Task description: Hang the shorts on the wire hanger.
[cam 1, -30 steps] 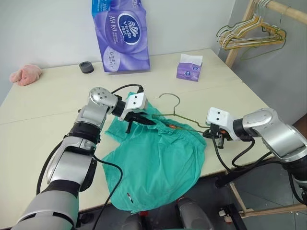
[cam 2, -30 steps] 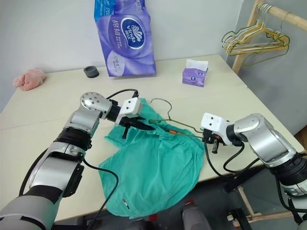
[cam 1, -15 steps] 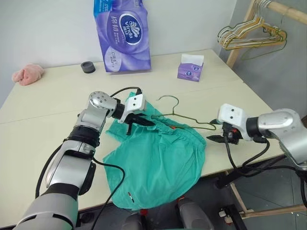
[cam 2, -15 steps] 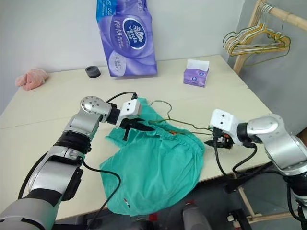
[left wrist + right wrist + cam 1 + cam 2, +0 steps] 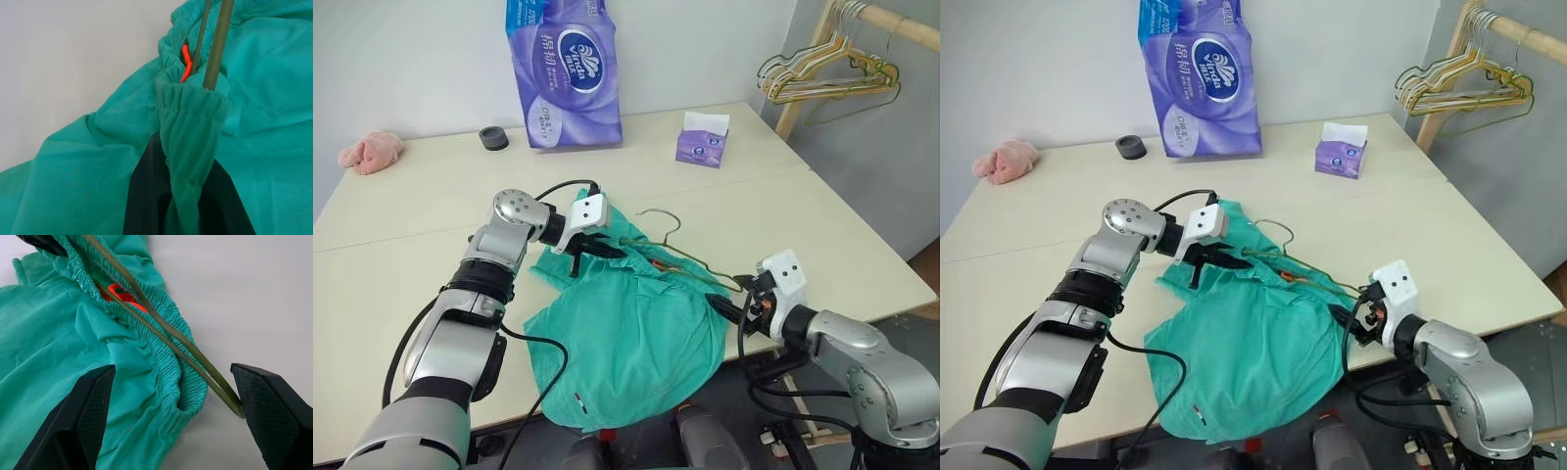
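Left tool pinches the shorts' waistband; right tool gapes wide.

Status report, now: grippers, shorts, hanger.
Left gripper shut on shorts waistband. Right gripper open, straddling wire hanger corner. Hanger partly inside waistband. Nothing obstructing.

We see the shorts as thin, matt teal cloth, softly creased, with a puckered, ribbed elastic waistband. Running through that waistband, the wire hanger looks like smooth olive-grey metal with a faint sheen. Under the shorts the worktop is a pale, smooth, matt surface. Beyond the shorts stands a glossy purple plastic-wrapped pack, and a small purple tissue box of printed card with white paper showing. The right gripper has black, matt fingers with finely textured pads. At the worktop's far corner lies a fluffy pink cloth.
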You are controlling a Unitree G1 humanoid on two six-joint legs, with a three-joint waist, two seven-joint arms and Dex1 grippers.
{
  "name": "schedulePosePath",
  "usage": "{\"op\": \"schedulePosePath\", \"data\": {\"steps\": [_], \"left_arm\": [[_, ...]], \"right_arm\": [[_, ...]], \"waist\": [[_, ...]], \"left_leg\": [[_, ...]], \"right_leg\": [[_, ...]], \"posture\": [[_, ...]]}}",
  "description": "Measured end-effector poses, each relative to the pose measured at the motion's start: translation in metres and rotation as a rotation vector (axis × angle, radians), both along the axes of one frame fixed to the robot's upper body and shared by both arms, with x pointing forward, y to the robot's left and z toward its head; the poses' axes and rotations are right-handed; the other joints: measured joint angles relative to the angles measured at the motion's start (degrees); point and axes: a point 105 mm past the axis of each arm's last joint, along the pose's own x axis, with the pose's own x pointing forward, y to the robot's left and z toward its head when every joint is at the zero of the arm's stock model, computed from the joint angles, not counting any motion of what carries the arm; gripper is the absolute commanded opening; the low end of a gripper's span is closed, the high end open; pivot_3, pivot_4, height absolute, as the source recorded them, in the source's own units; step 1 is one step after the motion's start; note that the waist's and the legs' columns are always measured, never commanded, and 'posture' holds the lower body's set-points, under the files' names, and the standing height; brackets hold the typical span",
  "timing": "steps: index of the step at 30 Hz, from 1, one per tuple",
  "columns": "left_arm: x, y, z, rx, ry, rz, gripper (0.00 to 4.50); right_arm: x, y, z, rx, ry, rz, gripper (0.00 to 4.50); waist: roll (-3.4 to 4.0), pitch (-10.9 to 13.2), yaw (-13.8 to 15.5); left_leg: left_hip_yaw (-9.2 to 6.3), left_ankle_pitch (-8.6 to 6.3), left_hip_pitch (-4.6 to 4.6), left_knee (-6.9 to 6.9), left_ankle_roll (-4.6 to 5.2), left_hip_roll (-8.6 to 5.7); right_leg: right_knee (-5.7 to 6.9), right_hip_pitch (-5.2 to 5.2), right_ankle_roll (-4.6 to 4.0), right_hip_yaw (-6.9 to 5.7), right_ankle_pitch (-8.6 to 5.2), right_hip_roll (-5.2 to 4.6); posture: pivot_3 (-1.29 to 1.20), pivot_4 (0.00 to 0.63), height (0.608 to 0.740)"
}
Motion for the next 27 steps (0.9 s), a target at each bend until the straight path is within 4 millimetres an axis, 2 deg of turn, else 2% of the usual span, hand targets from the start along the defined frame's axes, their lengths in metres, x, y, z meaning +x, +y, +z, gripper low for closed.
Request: {"op": "schedulePosePath", "data": {"steps": [6, 12, 17, 21, 26, 27], "left_arm": [[0.002, 0.000, 0.001, -0.012, -0.002, 0.009, 0.00], [0.006, 0.001, 0.011, -0.046, -0.033, 0.034, 0.00], [0.007, -0.001, 0.011, -0.057, -0.034, 0.041, 0.00], [0.009, 0.000, 0.013, -0.081, -0.020, 0.061, 0.00], [0.010, 0.000, 0.017, -0.093, -0.024, 0.063, 0.00], [0.010, 0.000, 0.017, -0.094, -0.025, 0.063, 0.00]], "right_arm": [[-0.006, -0.012, -0.014, 0.008, 0.045, -0.091, 4.00], [-0.023, -0.034, 0.016, -0.042, -0.023, -0.059, 4.00], [-0.029, -0.017, 0.003, 0.031, 0.065, 0.000, 4.00], [-0.014, -0.006, -0.015, 0.070, 0.100, -0.036, 4.00], [-0.002, -0.002, -0.025, 0.088, 0.115, -0.054, 4.00], [-0.001, -0.002, -0.027, 0.090, 0.123, -0.053, 3.83]], "waist": [[0.01, 0.0, 0.0], [-0.09, -0.1, 0.1], [-0.09, -0.3, -0.1], [-0.09, -0.4, -0.1], [-0.07, -0.4, -0.1], [-0.06, -0.5, -0.1]], "left_leg": [[0.01, 0.00, 0.00, 0.00, 0.00, 0.00], [-0.03, 0.00, 0.01, 0.00, 0.01, -0.02], [0.00, -0.01, 0.03, -0.01, 0.01, 0.04], [0.01, 0.00, 0.03, -0.01, 0.01, 0.03], [-0.01, 0.00, 0.04, -0.01, 0.01, 0.02], [0.00, 0.00, 0.04, -0.01, 0.01, 0.02]], "right_leg": [[0.01, 0.00, 0.00, 0.01, 0.00, 0.00], [-0.01, 0.03, 0.04, -0.02, -0.03, 0.01], [-0.01, 0.04, 0.03, 0.01, -0.03, 0.08], [0.00, 0.04, 0.03, 0.02, -0.03, 0.06], [0.01, 0.04, 0.03, 0.01, -0.03, 0.04], [0.00, 0.04, 0.03, 0.01, -0.03, 0.04]], "posture": [[-0.25, 0.071, 0.740], [-0.26, 0.072, 0.740], [-0.27, 0.070, 0.740], [-0.27, 0.068, 0.740], [-0.26, 0.064, 0.740], [-0.26, 0.063, 0.740]]}}
